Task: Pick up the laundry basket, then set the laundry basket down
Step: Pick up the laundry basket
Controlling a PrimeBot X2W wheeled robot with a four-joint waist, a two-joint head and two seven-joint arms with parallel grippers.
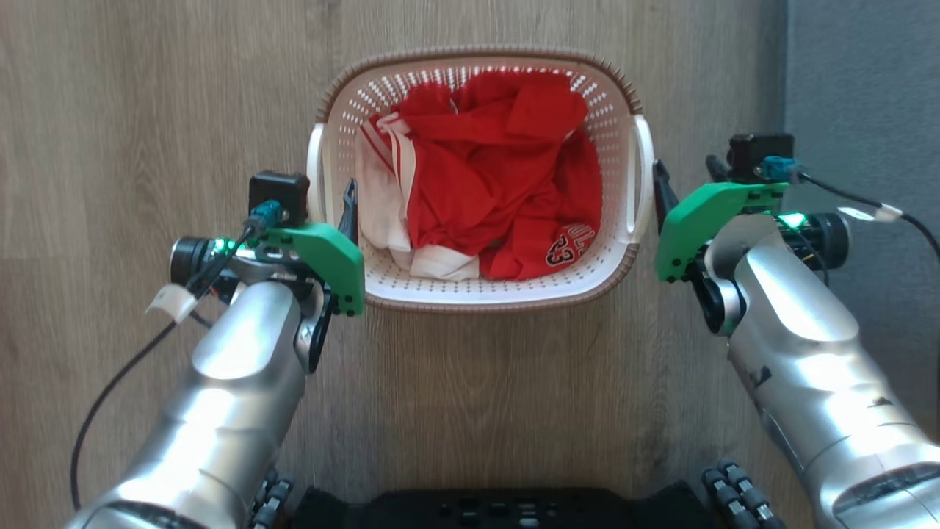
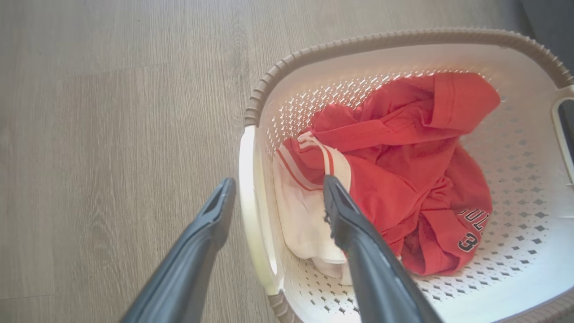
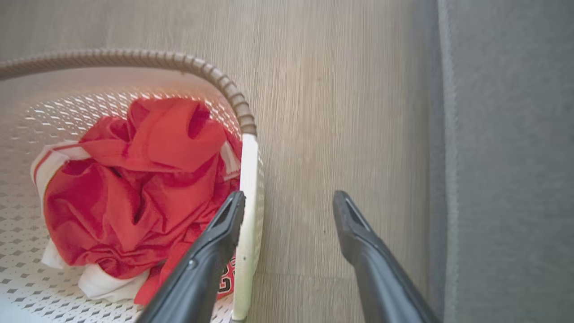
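Both your silver arms reach forward, one on each side of the basket, with the fingers pointing down toward the floor. Your left gripper point(image 1: 330, 197) point(image 2: 278, 184) is spread open across the white left handle point(image 1: 316, 169) point(image 2: 249, 193): one dark finger hangs outside it and the other inside, over the clothes. Your right gripper point(image 1: 688, 170) point(image 3: 289, 197) is also spread open. In its wrist view the white right handle point(image 1: 645, 169) point(image 3: 249, 188) lies between the fingers, close to the inner one. I cannot tell whether any finger touches a handle.

The white perforated plastic laundry basket point(image 1: 470, 55) point(image 2: 358, 42) point(image 3: 134, 56), a rounded rectangle with a brown braided-look rim, sits on the pale wood-look floor point(image 1: 147, 110) straight ahead of you, near a grey surface point(image 1: 859, 73) on your right. Crumpled red cloth point(image 1: 499, 169) with printed lettering fills most of it, and white cloth with red stripes point(image 1: 378, 198) lies on its left side.

You have one basket, two handles and two grippers with two fingers each. The number of garments cannot be made out.
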